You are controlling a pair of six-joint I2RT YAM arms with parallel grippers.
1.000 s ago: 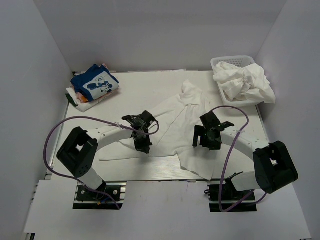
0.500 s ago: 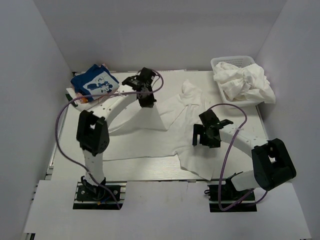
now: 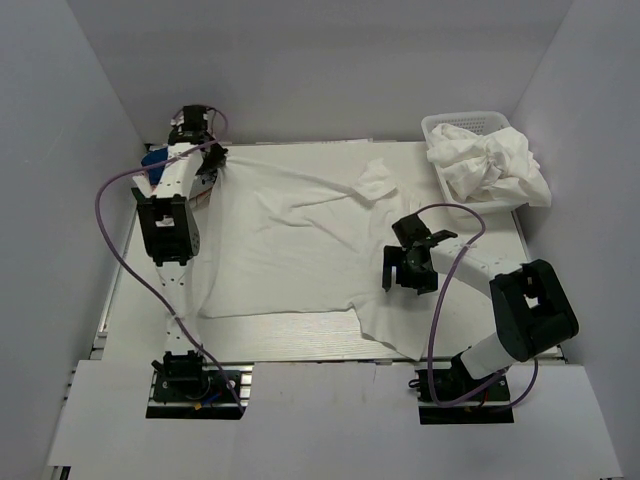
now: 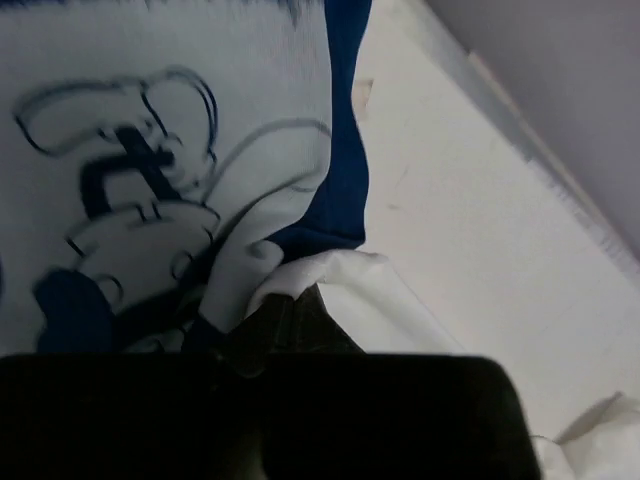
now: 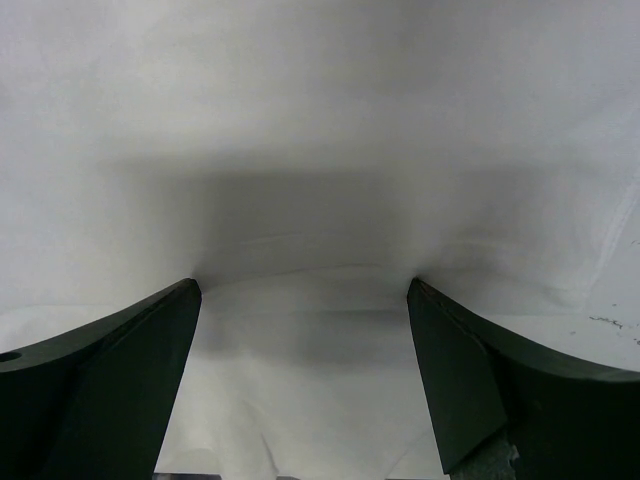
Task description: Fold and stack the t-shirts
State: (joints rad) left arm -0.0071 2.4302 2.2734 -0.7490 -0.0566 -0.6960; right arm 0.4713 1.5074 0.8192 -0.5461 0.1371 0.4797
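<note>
The left gripper [image 3: 214, 160] was clamped fully shut on a far corner of the white t-shirt [image 3: 290, 250]. A small fold of the cloth was pinched between its dark fingers, right against the edge of the folded blue t-shirt [image 4: 345, 120] in the table's far left corner. The right gripper [image 3: 401, 272] held nothing, its fingers [image 5: 120, 370] spread as wide as they go, low over the right side of the same white shirt; whether the tips touched the cloth could not be told. The left arm reached up close beside the left wall [image 3: 60, 200], with little room on that side. Bare table [image 3: 300, 150] showed along the far edge and to the right, between the shirt and the basket [image 3: 450, 120]. The white shirt lay mostly flat across the middle, with creases running from the held corner toward a folded-over sleeve [image 3: 375, 183] at its far right, and its near right part reached close to the table's near edge. The blue shirt bore a white cartoon graphic [image 4: 120, 180] with dark outlines. Crumpled white t-shirts [image 3: 490, 165] filled the basket and spilled over its near rim.
</note>
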